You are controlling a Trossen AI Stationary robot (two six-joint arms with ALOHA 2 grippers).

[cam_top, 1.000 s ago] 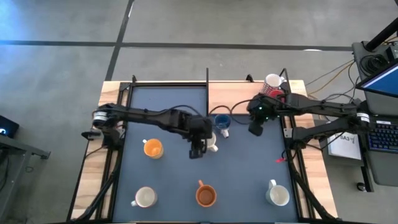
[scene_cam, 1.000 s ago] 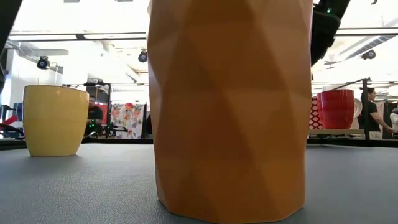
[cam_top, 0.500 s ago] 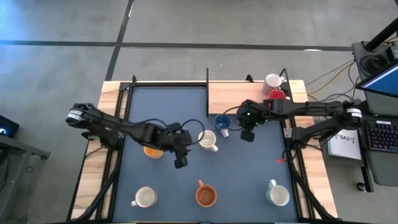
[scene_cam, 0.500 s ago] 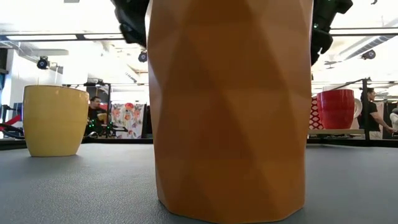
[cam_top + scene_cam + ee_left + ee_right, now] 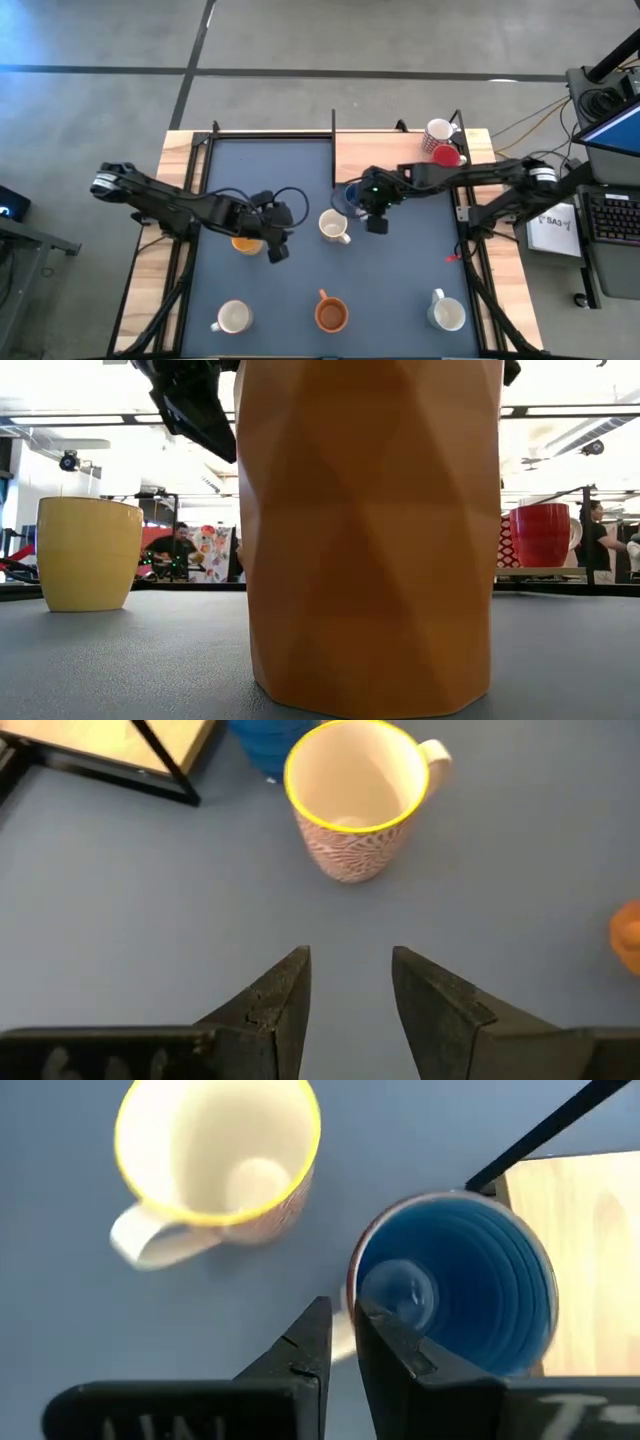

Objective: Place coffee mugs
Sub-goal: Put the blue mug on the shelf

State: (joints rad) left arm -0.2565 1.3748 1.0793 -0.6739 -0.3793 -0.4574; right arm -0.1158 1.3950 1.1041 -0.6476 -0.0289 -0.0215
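My left gripper point(image 5: 350, 985) stands open over bare mat point(image 5: 275, 252), with nothing between its fingers. A cream mug with a yellow rim point(image 5: 358, 805) stands upright ahead of it. My right gripper point(image 5: 340, 1342) is shut down to a thin slit. It hangs over the near rim of the blue mug point(image 5: 455, 1285), which stands by the wooden board's corner point(image 5: 352, 195). The yellow-orange mug point(image 5: 243, 241) shows partly under my left arm. In the low view the orange-brown mug point(image 5: 370, 530) fills the middle, and my left arm point(image 5: 195, 405) shows dark above it. My right gripper's fingers point(image 5: 392, 1348) overlap the blue mug's rim point(image 5: 362, 1305) in the wrist view, coming slanting down from above. I cannot tell whether they touch it. My left gripper touches nothing.
On the mat's near side stand a white mug point(image 5: 233, 317), the orange-brown mug point(image 5: 331, 315) and another white mug point(image 5: 447, 313). A red mug point(image 5: 447, 155) and a pale mug point(image 5: 438, 131) sit on the wooden board point(image 5: 390, 150) at the far right. A black frame edges the mat.
My left gripper has drawn back from the cream mug toward the table's left edge, staying open; the mug stands where it was. My right gripper has gone toward the table's left edge, from beside the board to over the blue mug.
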